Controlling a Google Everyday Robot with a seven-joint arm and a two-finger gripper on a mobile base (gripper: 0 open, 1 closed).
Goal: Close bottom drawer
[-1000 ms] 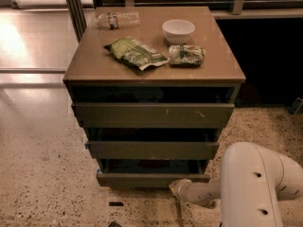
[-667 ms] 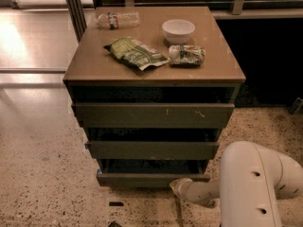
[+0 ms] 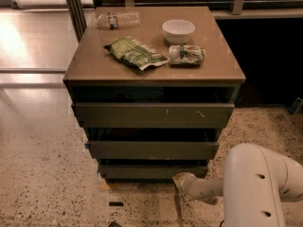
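The bottom drawer (image 3: 151, 172) is the lowest and narrowest of three olive-brown drawers in a small wooden cabinet. It sticks out a little, with a dark gap above its plain front. My gripper (image 3: 182, 179) is low near the floor, at the right part of the drawer's front, and seems to touch it. The white arm (image 3: 258, 186) comes in from the lower right.
The middle drawer (image 3: 152, 150) and top drawer (image 3: 152, 113) also stand slightly out. On the cabinet top (image 3: 90, 65) lie a green chip bag (image 3: 136, 53), a white bowl (image 3: 178, 30), a small snack pack (image 3: 187, 55) and a plastic bottle (image 3: 118, 19). The floor (image 3: 42, 174) is speckled.
My gripper has moved in toward the cabinet, and the bottom drawer has slid a little further in with it.
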